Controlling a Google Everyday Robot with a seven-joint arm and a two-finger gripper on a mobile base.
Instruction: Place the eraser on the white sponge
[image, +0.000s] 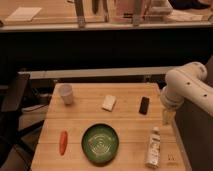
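On the table, a green plate sits at 6 o'clock, a carrot at 8, a bottle at 4. The gripper hangs at 3 by the table's edge; how wide it is spread I cannot tell. The eraser lies at 2, apart from the white sponge at 12.

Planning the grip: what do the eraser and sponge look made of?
Eraser: a dark, matte slab with no shine, likely rubber. Sponge: a white, dull block, probably foam, though its texture is unclear. The hand hangs by the right edge of the table, right of the eraser.
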